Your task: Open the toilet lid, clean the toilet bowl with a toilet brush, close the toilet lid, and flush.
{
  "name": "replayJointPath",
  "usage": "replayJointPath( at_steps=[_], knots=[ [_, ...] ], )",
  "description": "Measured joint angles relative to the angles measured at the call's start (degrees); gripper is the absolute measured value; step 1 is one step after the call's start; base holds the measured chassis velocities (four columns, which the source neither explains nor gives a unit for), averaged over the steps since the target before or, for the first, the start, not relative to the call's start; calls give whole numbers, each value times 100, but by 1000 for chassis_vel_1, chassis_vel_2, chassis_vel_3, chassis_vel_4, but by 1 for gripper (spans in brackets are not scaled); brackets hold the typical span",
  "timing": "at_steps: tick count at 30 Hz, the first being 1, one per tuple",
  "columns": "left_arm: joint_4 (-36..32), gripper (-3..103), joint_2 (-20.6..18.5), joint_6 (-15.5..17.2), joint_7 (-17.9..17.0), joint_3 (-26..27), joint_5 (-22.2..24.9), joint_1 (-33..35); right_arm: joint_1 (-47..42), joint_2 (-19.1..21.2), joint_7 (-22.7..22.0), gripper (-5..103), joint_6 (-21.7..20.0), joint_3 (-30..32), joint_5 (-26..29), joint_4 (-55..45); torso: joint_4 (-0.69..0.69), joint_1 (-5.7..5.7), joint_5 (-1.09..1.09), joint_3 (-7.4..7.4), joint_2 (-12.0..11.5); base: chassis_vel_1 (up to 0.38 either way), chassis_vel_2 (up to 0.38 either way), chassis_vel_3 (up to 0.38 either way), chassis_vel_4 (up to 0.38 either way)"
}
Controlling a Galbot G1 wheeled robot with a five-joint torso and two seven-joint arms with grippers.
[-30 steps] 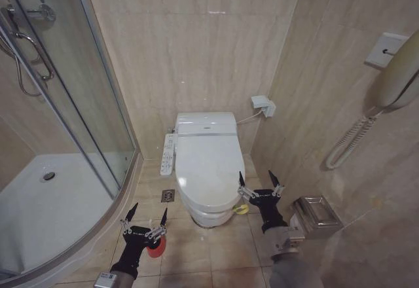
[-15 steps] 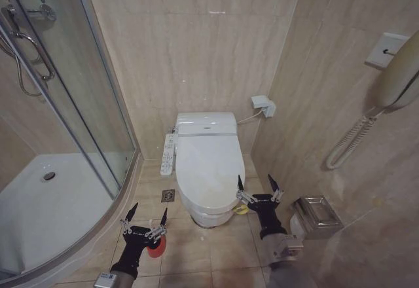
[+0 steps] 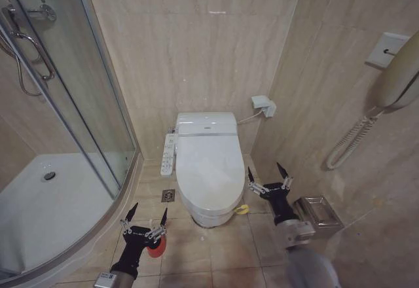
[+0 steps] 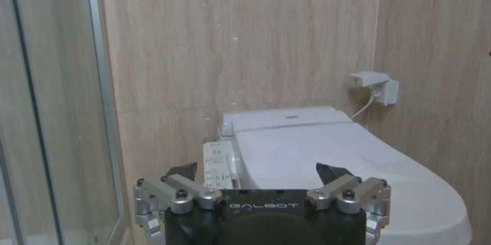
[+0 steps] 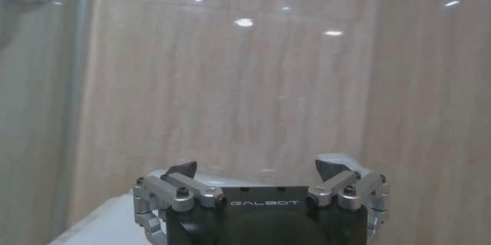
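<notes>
Toilet lid (image 3: 208, 170) lies closed; your right gripper (image 3: 269, 180) spreads wide beside its front-right edge, left gripper (image 3: 146, 222) wide near the floor.

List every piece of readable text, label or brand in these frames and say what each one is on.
"GALBOT": on the black body of the left pincer, in the left wrist view.
"GALBOT": on the black body of the right pincer, in the right wrist view.
Button panel beside the toilet bowl: markings too small to read.
Small mark on the toilet's rear housing: too small to read.
</notes>
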State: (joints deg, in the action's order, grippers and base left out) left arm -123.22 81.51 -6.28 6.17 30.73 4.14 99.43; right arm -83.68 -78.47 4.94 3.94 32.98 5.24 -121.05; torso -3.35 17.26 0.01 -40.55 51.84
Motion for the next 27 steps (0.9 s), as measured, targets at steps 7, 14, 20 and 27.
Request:
replayJointPath(
  at_steps=[7,14,20,27],
  knots=[
    [0,100,0,0,-1,0,0,0,216,67,785,100,-120,637,434,322,0,0,0,0,0,0,0,0,0],
    [0,100,0,0,0,0,0,0,135,62,763,100,-159,999,566,330,-1,0,0,0,0,0,0,0,0],
    [0,100,0,0,0,0,0,0,-222,-80,677,100,-81,1103,624,108,-1,0,-1,0,1,0,0,0,0],
    [0,100,0,0,0,0,0,0,-599,-245,607,100,85,1152,640,-160,0,0,-1,0,1,0,0,0,0]
  ],
)
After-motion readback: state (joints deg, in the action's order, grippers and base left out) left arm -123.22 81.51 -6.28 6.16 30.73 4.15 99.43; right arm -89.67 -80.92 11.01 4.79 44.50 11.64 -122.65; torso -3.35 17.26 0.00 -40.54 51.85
